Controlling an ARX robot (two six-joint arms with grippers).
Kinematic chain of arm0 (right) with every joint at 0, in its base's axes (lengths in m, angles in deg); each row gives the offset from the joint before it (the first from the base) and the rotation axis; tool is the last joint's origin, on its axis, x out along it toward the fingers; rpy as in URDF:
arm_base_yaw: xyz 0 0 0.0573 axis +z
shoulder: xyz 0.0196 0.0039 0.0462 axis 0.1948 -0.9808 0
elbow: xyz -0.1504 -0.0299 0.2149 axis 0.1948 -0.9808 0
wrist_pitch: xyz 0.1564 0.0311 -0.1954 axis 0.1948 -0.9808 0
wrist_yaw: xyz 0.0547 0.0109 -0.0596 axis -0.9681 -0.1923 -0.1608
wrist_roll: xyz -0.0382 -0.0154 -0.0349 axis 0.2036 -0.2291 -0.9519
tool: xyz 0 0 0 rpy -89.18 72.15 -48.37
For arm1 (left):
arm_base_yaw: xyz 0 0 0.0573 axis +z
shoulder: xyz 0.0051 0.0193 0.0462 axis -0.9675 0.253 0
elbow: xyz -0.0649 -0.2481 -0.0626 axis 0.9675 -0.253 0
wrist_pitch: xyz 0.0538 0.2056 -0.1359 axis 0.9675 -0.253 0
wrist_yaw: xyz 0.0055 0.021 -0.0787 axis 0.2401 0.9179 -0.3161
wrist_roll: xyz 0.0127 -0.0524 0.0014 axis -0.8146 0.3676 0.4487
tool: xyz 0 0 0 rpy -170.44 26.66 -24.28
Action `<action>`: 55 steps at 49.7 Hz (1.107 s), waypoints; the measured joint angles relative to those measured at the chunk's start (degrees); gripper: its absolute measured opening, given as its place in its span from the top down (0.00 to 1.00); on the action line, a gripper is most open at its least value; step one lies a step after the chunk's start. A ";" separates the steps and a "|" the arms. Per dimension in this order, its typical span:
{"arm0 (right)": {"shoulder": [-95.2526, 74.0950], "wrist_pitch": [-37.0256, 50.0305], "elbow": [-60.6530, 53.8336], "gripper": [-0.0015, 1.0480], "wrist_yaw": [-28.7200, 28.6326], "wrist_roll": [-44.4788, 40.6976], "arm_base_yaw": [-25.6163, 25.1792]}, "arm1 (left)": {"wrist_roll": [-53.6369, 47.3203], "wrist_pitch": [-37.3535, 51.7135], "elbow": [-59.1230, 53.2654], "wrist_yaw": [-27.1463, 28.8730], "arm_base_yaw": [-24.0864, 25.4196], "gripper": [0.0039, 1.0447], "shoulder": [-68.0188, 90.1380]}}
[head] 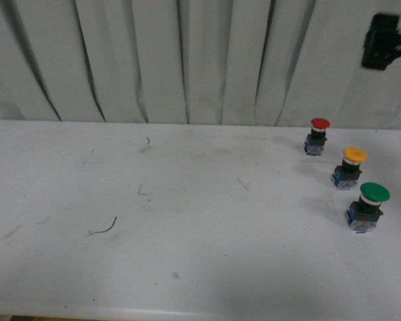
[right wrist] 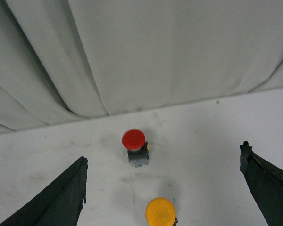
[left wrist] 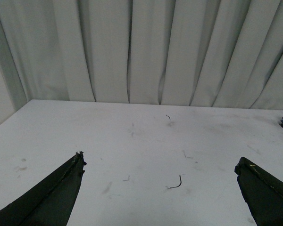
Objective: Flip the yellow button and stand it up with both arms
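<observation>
At the right side of the white table (head: 154, 221), the yellow button (head: 349, 168), a small push switch with a round yellow-orange cap, black collar and blue blocky base, stands upright, cap on top, its long axis vertical. We see it in the middle of a slanting row, between the red-capped button (head: 317, 136) nearer the pale pleated curtain (head: 187, 60) and the larger green-capped button (head: 368, 206) nearer the robot; the three are apart, not touching.

In the right wrist view the yellow cap (right wrist: 161, 212) sits below and between the two black fingers of our right gripper (right wrist: 162, 179), which are spread wide and hold nothing; the red cap (right wrist: 133, 140) lies just beyond it. So the button is straight ahead of that opening, not yet inside it.

Our left gripper (left wrist: 160, 172) is also released and empty, over bare tabletop well to the left, with a thin dark wire scrap (left wrist: 176, 182) under it. We judge the right arm clearly nearer and better placed to reach first.
</observation>
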 joint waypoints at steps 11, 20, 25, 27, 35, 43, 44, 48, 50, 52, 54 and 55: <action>21.14 18.62 -21.55 0.26 -4.76 -4.96 -2.19 | 0.00 0.00 0.00 0.00 0.00 0.06 0.00; 46.03 9.44 -40.79 0.53 -5.20 -7.19 -2.05 | 0.02 0.00 0.00 0.00 0.00 0.06 0.00; 60.50 6.21 -51.32 0.72 -5.20 -7.74 -2.05 | 0.02 -0.02 0.00 0.00 0.00 0.06 0.00; 64.19 6.84 -53.35 0.81 -5.18 -7.89 -2.08 | 0.00 0.02 0.00 0.00 0.00 0.06 0.00; 69.46 7.69 -57.29 0.98 -5.20 -8.20 -2.05 | 0.00 0.00 0.00 0.02 0.00 0.06 0.00; 72.06 6.80 -60.72 0.98 -5.18 -8.20 -2.05 | 0.02 0.00 0.00 0.00 0.00 0.06 0.00; 72.63 6.73 -61.09 0.98 -5.20 -8.20 -2.05 | 0.02 0.00 0.00 0.00 0.00 0.06 0.00; 74.31 6.45 -61.92 0.98 -5.18 -8.20 -2.05 | 0.02 0.00 0.00 0.00 0.00 0.06 0.00; 75.36 6.16 -62.42 0.98 -5.18 -8.20 -2.05 | 0.02 0.00 0.00 0.00 0.00 0.06 0.00; 76.32 5.77 -62.93 0.98 -5.20 -8.20 -2.05 | 0.02 0.00 0.00 0.00 0.00 0.06 0.00; 77.35 5.27 -63.41 0.98 -5.20 -8.20 -2.05 | 0.02 0.00 0.00 0.02 0.00 0.06 0.00; 77.59 5.20 -63.56 0.98 -5.20 -8.20 -2.05 | 0.02 0.00 0.00 0.00 0.00 0.06 0.00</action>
